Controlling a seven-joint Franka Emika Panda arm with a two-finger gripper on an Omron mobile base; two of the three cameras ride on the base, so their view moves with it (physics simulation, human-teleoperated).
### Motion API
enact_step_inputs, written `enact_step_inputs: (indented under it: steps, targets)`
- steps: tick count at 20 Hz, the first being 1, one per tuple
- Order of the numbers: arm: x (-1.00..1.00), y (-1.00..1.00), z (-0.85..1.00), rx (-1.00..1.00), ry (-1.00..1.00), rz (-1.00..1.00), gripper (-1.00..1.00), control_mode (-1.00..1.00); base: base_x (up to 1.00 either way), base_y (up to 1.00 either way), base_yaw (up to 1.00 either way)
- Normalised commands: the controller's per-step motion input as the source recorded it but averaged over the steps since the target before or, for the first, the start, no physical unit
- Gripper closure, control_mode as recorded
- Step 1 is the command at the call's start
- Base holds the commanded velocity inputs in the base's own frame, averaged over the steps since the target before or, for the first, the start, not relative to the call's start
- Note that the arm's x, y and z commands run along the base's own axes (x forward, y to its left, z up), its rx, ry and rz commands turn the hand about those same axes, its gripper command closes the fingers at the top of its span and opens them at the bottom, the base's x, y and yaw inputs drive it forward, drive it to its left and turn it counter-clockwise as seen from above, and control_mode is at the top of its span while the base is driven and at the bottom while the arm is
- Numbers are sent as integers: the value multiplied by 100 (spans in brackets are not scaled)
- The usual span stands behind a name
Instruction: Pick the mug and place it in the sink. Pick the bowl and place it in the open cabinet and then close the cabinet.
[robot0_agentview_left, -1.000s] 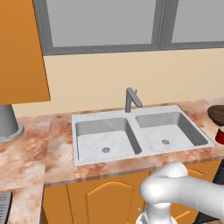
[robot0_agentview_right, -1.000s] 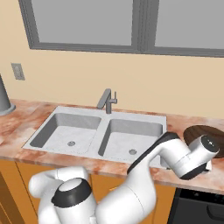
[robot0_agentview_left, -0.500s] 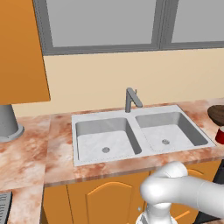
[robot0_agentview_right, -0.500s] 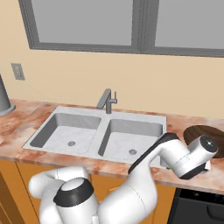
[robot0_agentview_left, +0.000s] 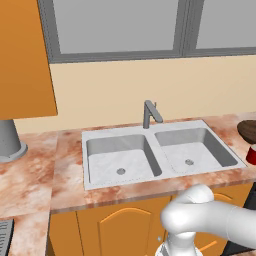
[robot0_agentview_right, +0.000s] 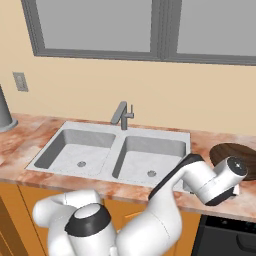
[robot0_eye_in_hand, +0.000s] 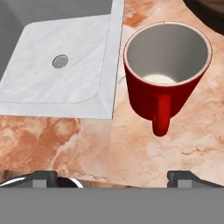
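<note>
Mug (robot0_eye_in_hand: 166, 72): small red mug with a pale interior, upright and empty, in the upper right of the hand view; its handle faces the camera. It stands on the marble countertop (robot0_eye_in_hand: 144, 153), just beside the right rim of the sink (robot0_eye_in_hand: 57, 74).
Handling estimate: rigid, light, probably glazed and smooth, so likely slippery under a weak pinch and breakable if dropped into the basin.
Recommended hold: across the cylindrical wall, one finger on each side, with the handle left clear; the handle alone looks too narrow for a stable hold.
Gripper (robot0_eye_in_hand: 116, 178): jaws spread fully apart and empty; the two dark tips show at the bottom of the hand view, to either side and well apart from the mug.
Arm pose: in the right base view the arm reaches low to the right, with the hand at the counter edge at centre right.
Bowl (robot0_agentview_right: 235, 159): dark brown, at the right edge of the right base view, near the mug.
Drop point: right basin with round drain (robot0_eye_in_hand: 60, 61), upper left of the hand view.
</note>
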Motion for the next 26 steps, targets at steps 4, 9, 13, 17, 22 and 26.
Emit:
enact_step_inputs:
  steps: [4, 9, 13, 17, 22, 26]
  targets:
    - [16, -2, -11, 0, 0, 0, -100, -100, 0, 0, 0]
    - [12, -16, -10, 1, 0, 0, -100, -100, 0, 0, 0]
    - [17, -21, -9, 1, 0, 0, -100, -100, 0, 0, 0]
    - [38, -23, -16, 1, 5, 0, -100, -100, 0, 0, 0]
    - [25, -18, -16, 1, 4, 0, -100, -100, 0, 0, 0]
    - [14, -29, -11, 4, 2, 0, -100, -100, 0, 0, 0]
